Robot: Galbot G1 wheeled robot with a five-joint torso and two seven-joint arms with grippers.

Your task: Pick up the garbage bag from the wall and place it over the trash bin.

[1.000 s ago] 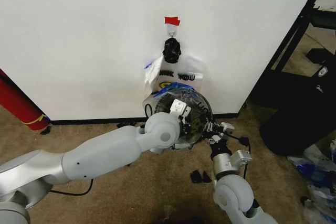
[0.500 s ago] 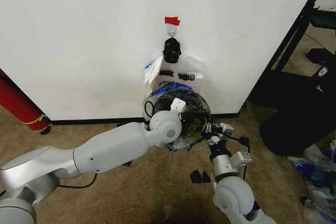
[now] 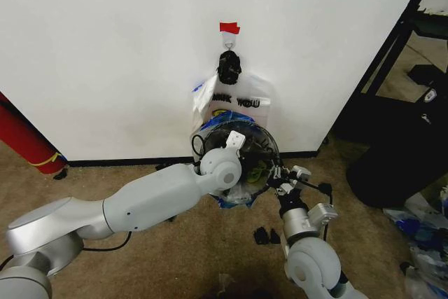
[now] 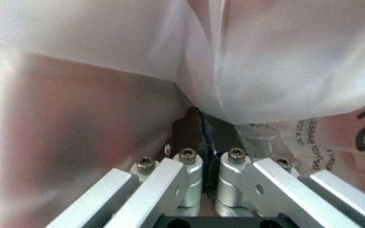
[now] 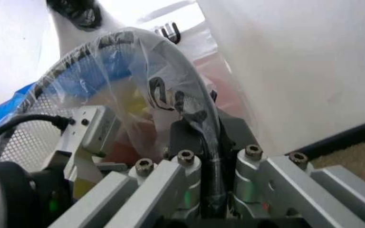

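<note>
The black mesh trash bin stands against the white wall, below the hook. The see-through garbage bag with blue patches is draped over its rim. My left gripper is over the bin's mouth. In the left wrist view, the left gripper is shut on a fold of the garbage bag. My right gripper is at the bin's near right edge. In the right wrist view, the right gripper is shut on the trash bin rim, with the garbage bag film over it.
A white "THANK YOU" bag hangs from the hook under a black lump and red tape. A red cylinder leans at the left. A black rack and a dark sack stand at the right. Small black pieces lie on the carpet.
My left arm has pushed forward and down toward the wall, carrying the bag film farther across the bin's mouth. The right gripper has kept its place on the rim.
</note>
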